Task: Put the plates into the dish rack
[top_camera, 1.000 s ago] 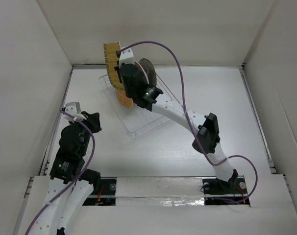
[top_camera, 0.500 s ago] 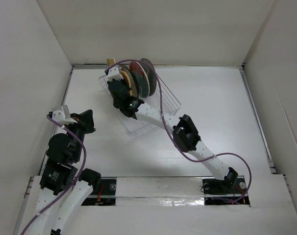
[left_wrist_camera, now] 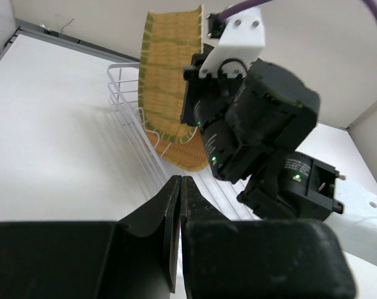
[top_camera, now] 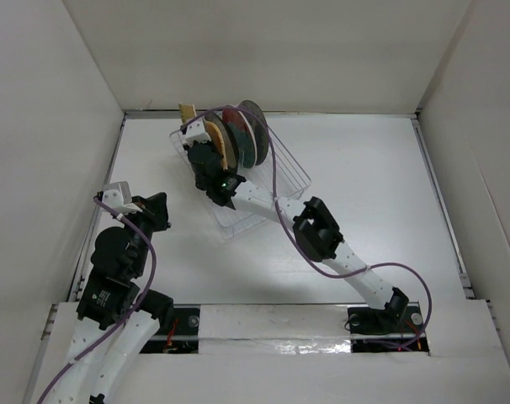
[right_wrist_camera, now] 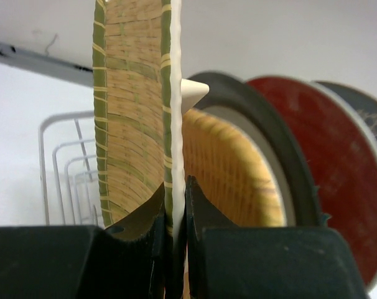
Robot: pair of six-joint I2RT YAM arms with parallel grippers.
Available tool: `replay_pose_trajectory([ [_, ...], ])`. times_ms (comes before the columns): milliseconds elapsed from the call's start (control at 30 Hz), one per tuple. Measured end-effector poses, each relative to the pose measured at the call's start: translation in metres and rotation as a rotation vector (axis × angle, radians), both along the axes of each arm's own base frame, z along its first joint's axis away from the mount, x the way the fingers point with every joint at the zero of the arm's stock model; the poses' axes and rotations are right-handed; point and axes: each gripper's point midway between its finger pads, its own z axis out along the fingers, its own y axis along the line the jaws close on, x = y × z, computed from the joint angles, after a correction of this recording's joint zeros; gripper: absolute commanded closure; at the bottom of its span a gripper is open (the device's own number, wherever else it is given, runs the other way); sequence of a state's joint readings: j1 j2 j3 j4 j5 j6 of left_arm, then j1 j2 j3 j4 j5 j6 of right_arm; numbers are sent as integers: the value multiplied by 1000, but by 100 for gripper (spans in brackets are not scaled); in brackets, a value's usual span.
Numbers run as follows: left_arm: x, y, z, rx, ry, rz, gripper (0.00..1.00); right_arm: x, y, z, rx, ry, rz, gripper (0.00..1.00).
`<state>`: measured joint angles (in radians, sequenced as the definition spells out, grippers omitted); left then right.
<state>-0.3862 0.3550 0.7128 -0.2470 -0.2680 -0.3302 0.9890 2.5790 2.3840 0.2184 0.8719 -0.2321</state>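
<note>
My right arm reaches long and low across the table, its right gripper [right_wrist_camera: 174, 208] clamped on the rim of the fan-shaped plate [right_wrist_camera: 134, 124]. That plate stands on edge at the far-left end of the dish rack [top_camera: 282, 178], long axis upright, its face parallel to the round yellow plate [right_wrist_camera: 232, 168] just beside it. A second ago I held it higher, above the rack. The left gripper [left_wrist_camera: 180, 190] is pressed closed on nothing, its arm folded back at the left.

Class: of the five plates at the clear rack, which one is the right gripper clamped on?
The fan-shaped ribbed yellow-orange plate at the row's end: the right gripper pinches its rim. No other plate is gripped.
</note>
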Motion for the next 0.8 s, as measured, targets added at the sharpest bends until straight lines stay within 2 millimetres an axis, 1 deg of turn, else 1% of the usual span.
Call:
replay_pose_trajectory([
  [33,0,-1,-1,0,1,-3,100,0,1,-7,-7,8,6,100],
  [167,1,-2,-2,-1,-1,-7,100,-1,6,-13,26,-3,16,100],
  [233,1,-2,-2,-1,-1,-10,98,-2,7,-18,38,-7,20,88],
  [267,1,-3,-2,-2,-4,-11,94,-2,8,-20,44,-9,21,81],
  [300,1,-3,-1,-3,-6,-13,91,-2,8,-21,53,-10,23,74],
  [333,1,-4,-1,-5,-8,-17,88,-2,8,-24,56,-6,26,73],
  [467,1,-5,-1,-5,-8,-24,84,-11,12,-43,16,24,37,73],
  [533,1,-5,-1,-5,-8,-26,82,-16,16,-47,5,28,45,59],
  [600,1,-6,-1,-5,-8,-28,77,-20,17,-47,-3,26,47,48],
  [633,1,-6,-1,-5,-8,-29,77,-23,18,-48,-9,26,48,47],
  [667,1,-6,0,-6,-9,-29,75,-26,19,-49,-19,27,50,45],
  [700,0,-6,0,-5,-10,-30,74,-27,18,-50,-25,30,49,41],
  [767,0,-6,1,-6,-12,-31,70,-32,16,-48,-30,34,50,37],
  [800,0,-6,1,-6,-14,-32,70,-33,14,-45,-30,33,49,32],
])
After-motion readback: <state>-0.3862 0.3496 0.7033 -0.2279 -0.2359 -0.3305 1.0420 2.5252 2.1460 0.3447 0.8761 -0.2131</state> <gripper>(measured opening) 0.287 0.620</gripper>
